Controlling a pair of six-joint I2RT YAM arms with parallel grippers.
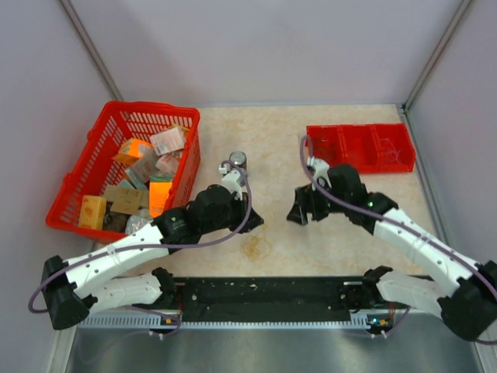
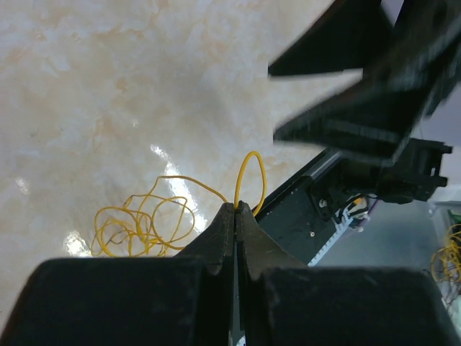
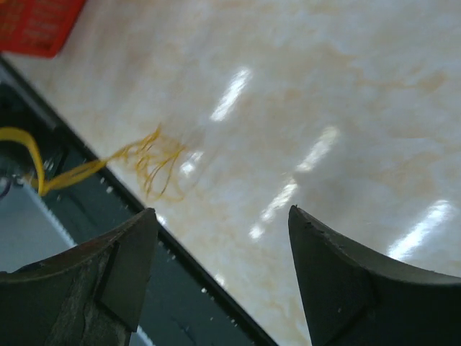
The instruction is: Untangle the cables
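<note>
The cables [image 1: 255,247] lie as a small yellow-orange tangle on the beige table near the front edge. I cannot make out a black wire. In the left wrist view the tangle [image 2: 140,227] lies to the left, and my left gripper [image 2: 236,206] is shut on a yellow loop [image 2: 252,173] that rises from it. From above, the left gripper [image 1: 255,224] is just above the tangle. My right gripper [image 1: 298,215] hovers to the right of it. In the right wrist view the right gripper [image 3: 220,213] is open and empty, with the tangle [image 3: 155,162] ahead to the left.
A red basket [image 1: 78,217] of boxes stands at the left. A red divided tray [image 1: 361,128] sits at the back right. A small can [image 1: 238,160] stands behind the left arm. A black rail [image 1: 264,291] runs along the table's front edge.
</note>
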